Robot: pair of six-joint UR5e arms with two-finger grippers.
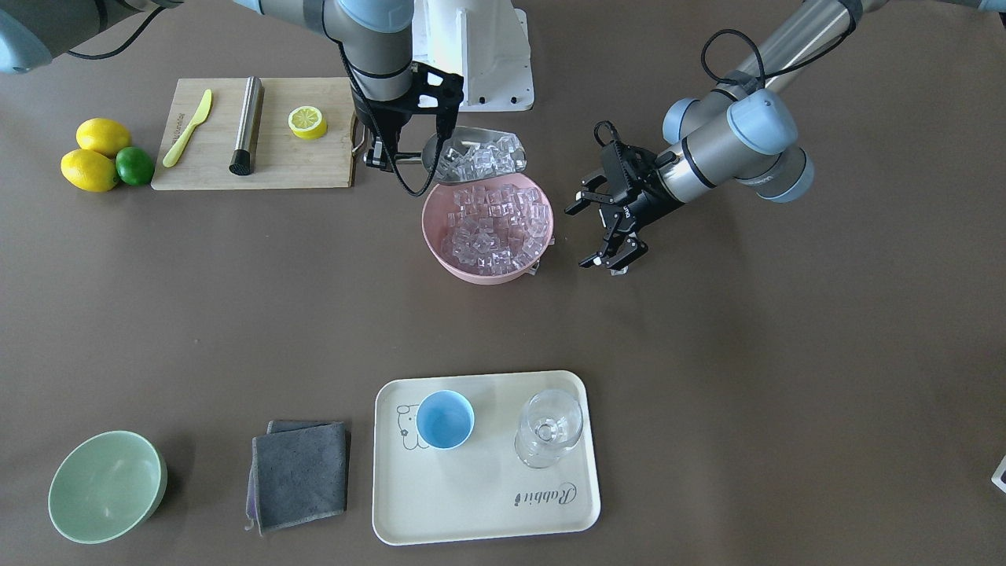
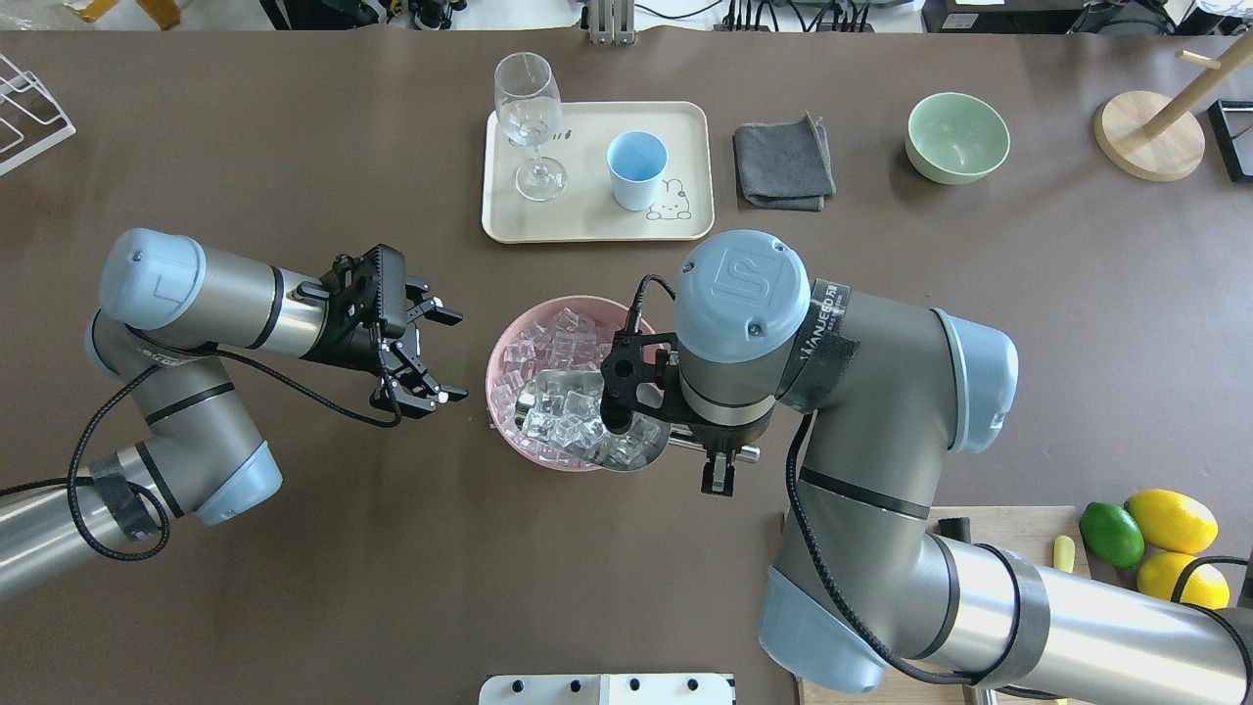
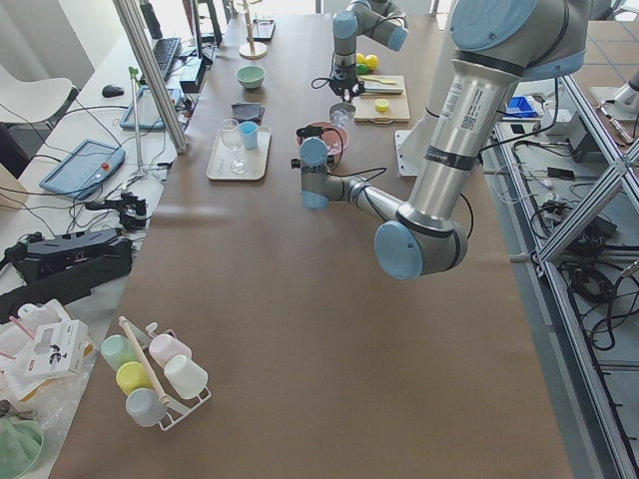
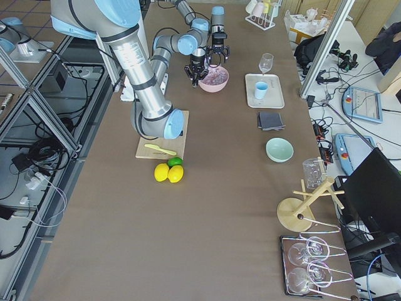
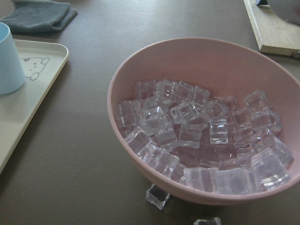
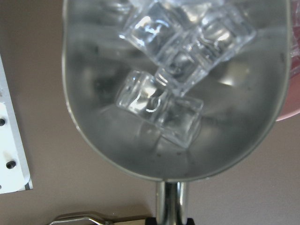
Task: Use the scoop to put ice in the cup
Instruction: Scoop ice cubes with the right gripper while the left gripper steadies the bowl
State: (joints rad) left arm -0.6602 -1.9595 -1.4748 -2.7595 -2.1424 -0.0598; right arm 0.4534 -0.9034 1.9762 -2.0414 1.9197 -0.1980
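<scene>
My right gripper (image 1: 381, 156) is shut on the thin handle of the steel scoop (image 1: 471, 153), which holds several ice cubes (image 6: 178, 70) level over the robot-side rim of the pink bowl (image 1: 471, 275). The bowl is full of ice (image 5: 197, 122). The scoop also shows in the overhead view (image 2: 578, 411). My left gripper (image 2: 452, 356) is open and empty beside the bowl. The light-blue cup (image 1: 445, 420) stands empty on the cream tray (image 1: 471, 511), well away from the bowl. Two loose cubes (image 5: 157, 196) lie on the table by the bowl.
A clear stemmed glass (image 1: 548, 428) stands on the tray next to the cup. A grey cloth (image 1: 300, 474) and a pale green bowl (image 1: 106, 486) lie beside the tray. A cutting board (image 1: 259, 134) with a knife, a steel cylinder and a lemon half is to the right of my right gripper.
</scene>
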